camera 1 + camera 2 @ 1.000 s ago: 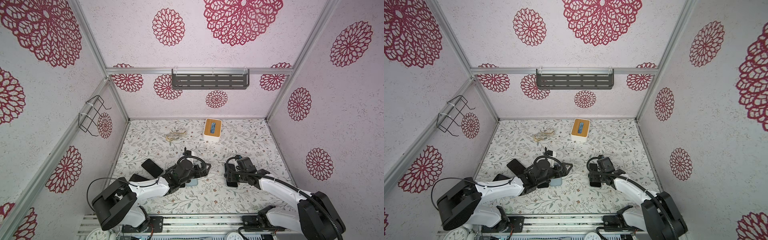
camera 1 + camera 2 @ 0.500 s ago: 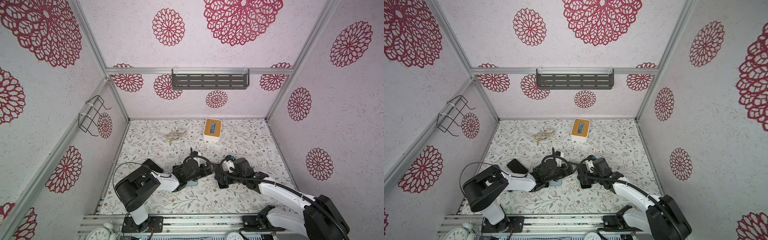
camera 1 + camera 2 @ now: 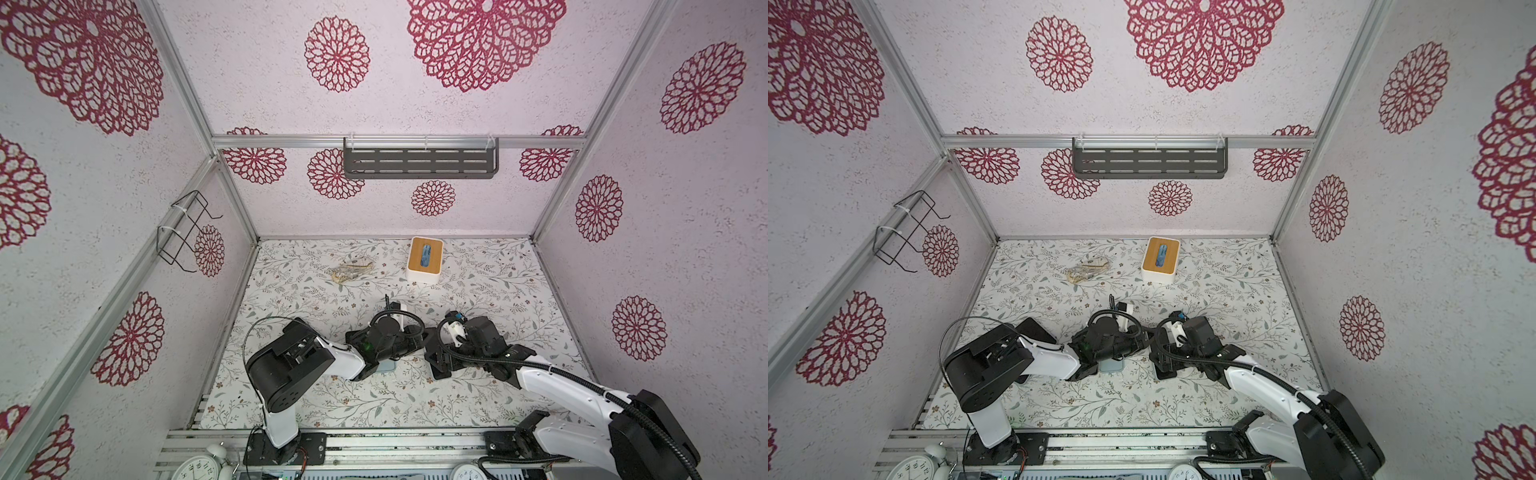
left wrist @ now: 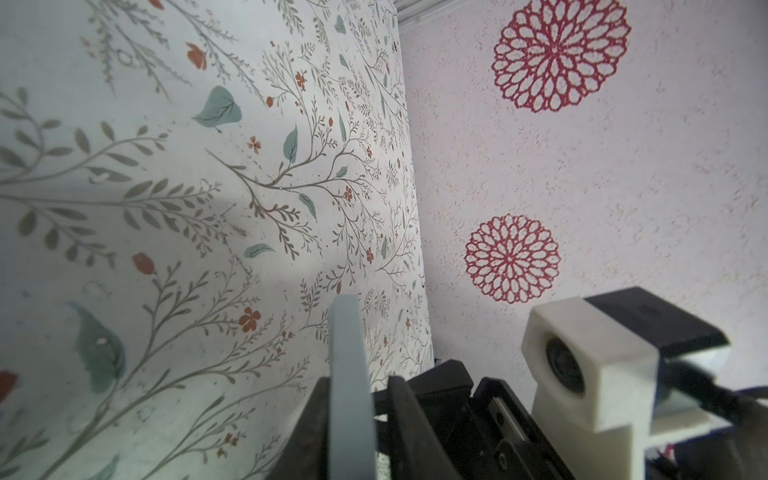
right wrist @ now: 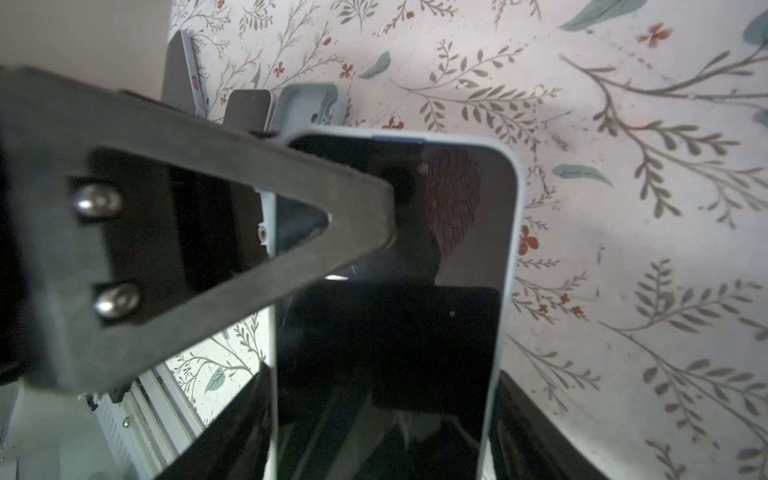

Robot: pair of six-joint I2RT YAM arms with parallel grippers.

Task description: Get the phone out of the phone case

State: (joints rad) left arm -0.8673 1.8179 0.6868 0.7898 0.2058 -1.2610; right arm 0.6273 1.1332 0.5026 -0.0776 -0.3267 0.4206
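Observation:
In the right wrist view the phone (image 5: 386, 299) shows its dark screen, seated in a light blue phone case (image 5: 513, 232). My right gripper (image 5: 384, 415) is shut across the case's width, one jaw on each long side. One grey finger (image 5: 257, 232) of my left gripper lies over the screen's side edge. In the left wrist view the case's grey-blue edge (image 4: 349, 365) stands between the jaws of my left gripper (image 4: 353, 386), which is closing on it. In both top views the left gripper (image 3: 415, 347) (image 3: 1142, 340) and right gripper (image 3: 436, 353) (image 3: 1160, 353) meet mid-table, hiding the phone.
A spare light blue case (image 3: 384, 365) lies under the left arm, and a dark phone (image 3: 1034, 330) lies left of it. At the back stand a wood-topped tissue box (image 3: 424, 259) and a small yellowish tangle (image 3: 351, 270). A wire rack (image 3: 187, 232) and a grey shelf (image 3: 419, 162) hang on the walls.
The left arm folded in and its gripper went from open to nearly shut on the case edge. The right gripper carried the cased phone leftward to meet it.

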